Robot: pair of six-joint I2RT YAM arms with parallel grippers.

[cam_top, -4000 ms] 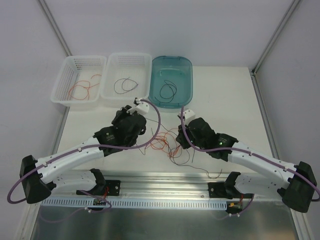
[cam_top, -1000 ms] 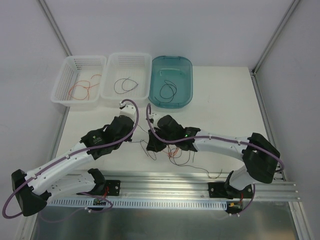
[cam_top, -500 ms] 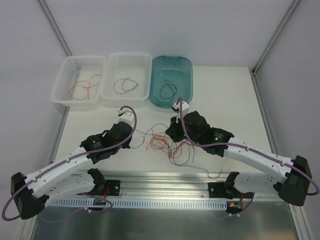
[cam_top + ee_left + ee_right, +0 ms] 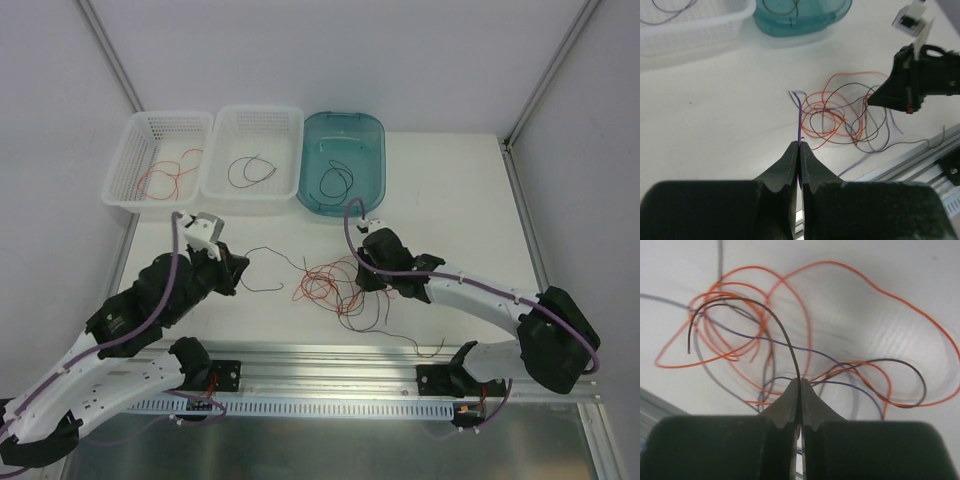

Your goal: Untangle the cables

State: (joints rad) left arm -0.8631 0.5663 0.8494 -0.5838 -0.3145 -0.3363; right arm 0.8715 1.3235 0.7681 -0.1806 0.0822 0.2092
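Observation:
The cables are hair-thin red-orange and black wires in a loose tangle (image 4: 325,282) on the white table (image 4: 450,200), between my two grippers. My left gripper (image 4: 240,268) is to the left of the tangle. It is shut on a thin dark wire (image 4: 799,115) that runs from its tips (image 4: 799,146) toward the tangle (image 4: 837,112). My right gripper (image 4: 358,280) is at the tangle's right edge. It is shut (image 4: 800,382) on a black wire (image 4: 790,347) that arcs up and left over the red-orange loops.
Three containers stand at the back: a white basket (image 4: 120,170) holding a red-orange wire, a white basket (image 4: 215,160) holding a black wire, and a teal tub (image 4: 375,150) holding a black wire. A metal rail (image 4: 330,360) runs along the near edge.
My left arm has pulled back, drawing a dark wire out of the tangle. My right gripper has moved down and now sits at the tangle's right edge.

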